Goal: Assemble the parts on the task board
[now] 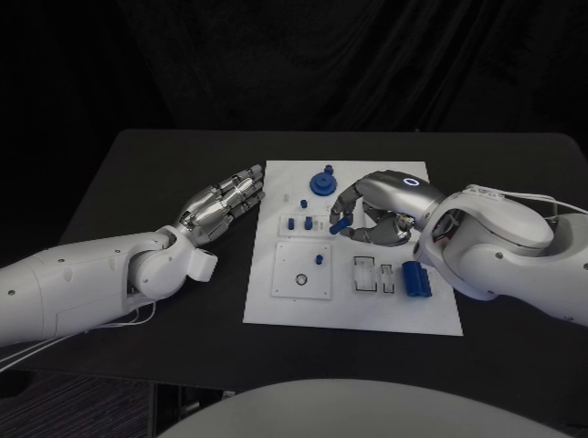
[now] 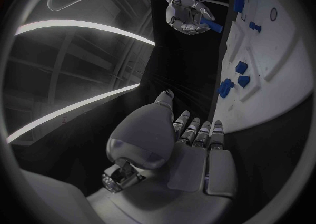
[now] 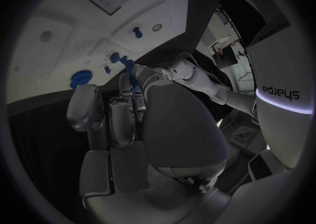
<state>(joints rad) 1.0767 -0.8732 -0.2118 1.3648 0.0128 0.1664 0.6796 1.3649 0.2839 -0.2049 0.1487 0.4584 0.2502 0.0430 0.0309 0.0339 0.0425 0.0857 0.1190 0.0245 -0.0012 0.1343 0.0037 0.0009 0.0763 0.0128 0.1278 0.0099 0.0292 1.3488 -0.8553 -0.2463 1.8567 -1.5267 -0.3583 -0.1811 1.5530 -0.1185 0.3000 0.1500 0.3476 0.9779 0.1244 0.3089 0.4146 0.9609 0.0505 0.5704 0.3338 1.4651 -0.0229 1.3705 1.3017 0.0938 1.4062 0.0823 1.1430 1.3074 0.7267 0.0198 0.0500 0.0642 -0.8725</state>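
The white task board (image 1: pixel 353 315) lies in the middle of the black table. My right hand (image 1: pixel 377 215) hovers over its upper middle, fingers curled, and pinches a small elongated blue part (image 1: pixel 341 224); the same part (image 2: pixel 210 23) sticks out of that hand in the left wrist view and rises between the fingertips (image 3: pixel 131 74) in the right wrist view. My left hand (image 1: pixel 223 206) hovers with fingers stretched out, just off the board's left edge, holding nothing. A blue gear (image 1: pixel 324 182) stands near the board's far edge. Two short blue pegs (image 1: pixel 299 223) stand left of the right hand.
A small blue peg (image 1: pixel 320 259) stands on a square inset plate (image 1: pixel 303 272). A larger blue cylinder (image 1: pixel 416 279) lies by the board's right edge, partly under my right forearm, beside two narrow slots (image 1: pixel 373 275). Bare black table (image 1: pixel 150 173) surrounds the board.
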